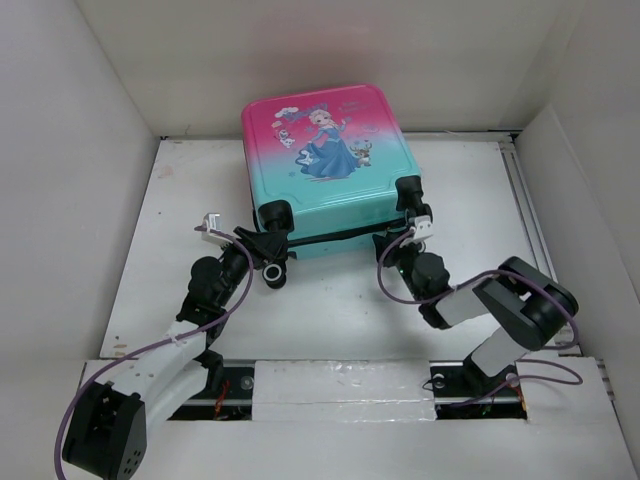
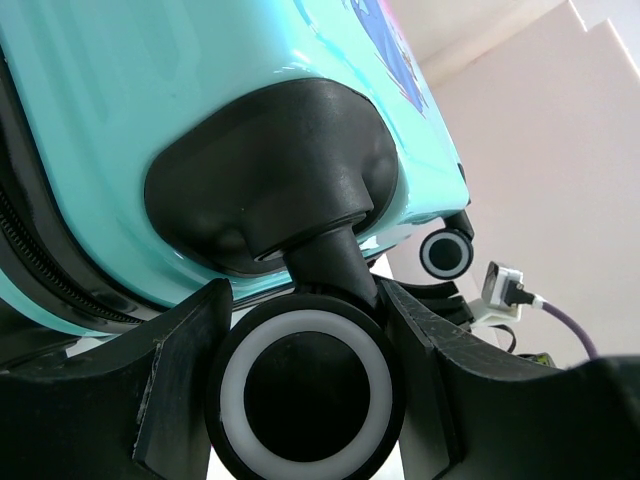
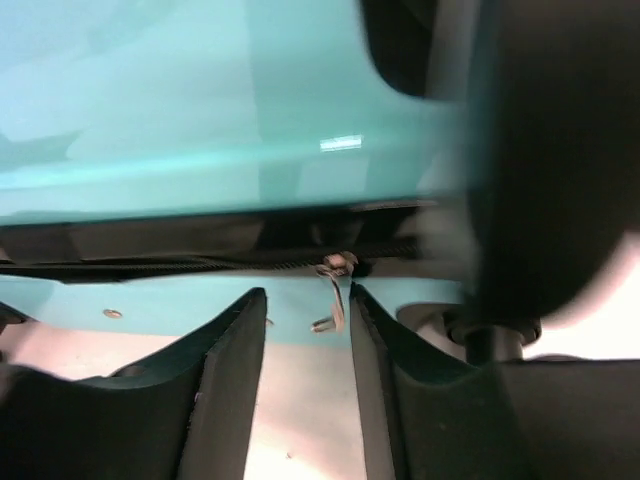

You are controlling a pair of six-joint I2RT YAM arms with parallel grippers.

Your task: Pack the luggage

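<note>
Left gripper [image 2: 303, 305] clasps a luggage [image 1: 320, 150] wheel [image 2: 305, 395], right gripper [image 3: 307, 295] narrowly open around zipper pull [image 3: 334, 298], on white table [image 1: 340, 305].

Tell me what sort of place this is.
Likely a robot lab test cell: white panel walls box in a white table, with the left arm and right arm mounted at its near edge, reaching the luggage.

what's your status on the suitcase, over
Left pincer clamped on wheel. Right pincer open around zipper pull. Suitcase flat, lid down. Nothing in the way.
</note>
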